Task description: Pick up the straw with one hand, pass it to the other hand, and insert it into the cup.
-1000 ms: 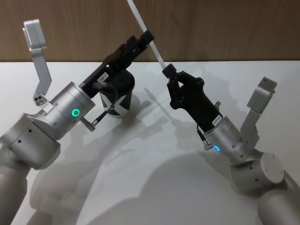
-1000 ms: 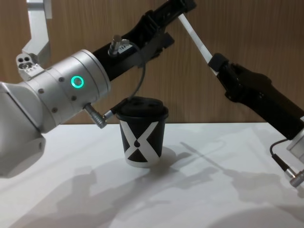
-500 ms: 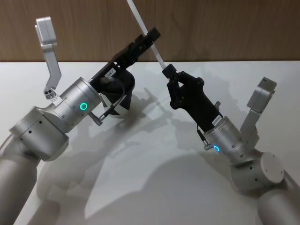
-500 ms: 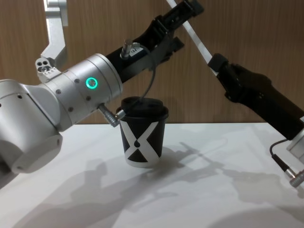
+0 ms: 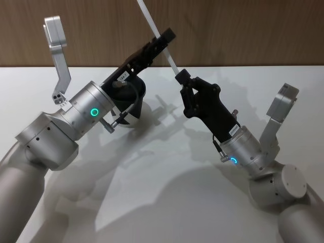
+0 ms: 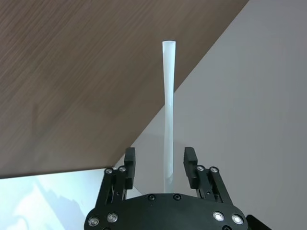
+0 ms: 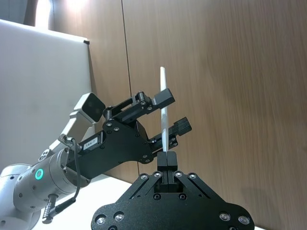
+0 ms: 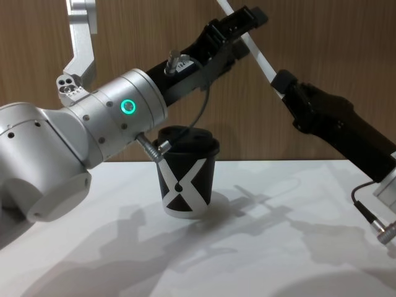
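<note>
From my seat, the part I can't read is the bottom end of the straw (image 5: 171, 62): it disappears between the fingertips of the right gripper (image 5: 181, 77), so I can't tell how much of it is buried there. The top end runs off the upper edge of both the head and chest views; the right wrist view shows that tip free against the wood wall (image 7: 230, 72). In the left wrist view the straw's lower stretch drops behind the gripper's own body.

The right gripper's fingers (image 7: 163, 159) are pressed together on the straw, with no gap to either side, and it leans up and away from them towards the left gripper (image 5: 164, 39).

The left gripper's fingers (image 6: 191, 158) stand wide apart, one on each side of the straw, higher up its length than the right fingertips. The left wrist view shows clear space between the straw and each pad, so I read no contact there.

The cup (image 8: 185, 179) stands upright on the table (image 8: 260, 247), lid on, below the left fingers and under that arm's silver wrist. From the head view that arm covers part of it. It stands well apart from the right fingertips, and the straw is nowhere near its lid.
</note>
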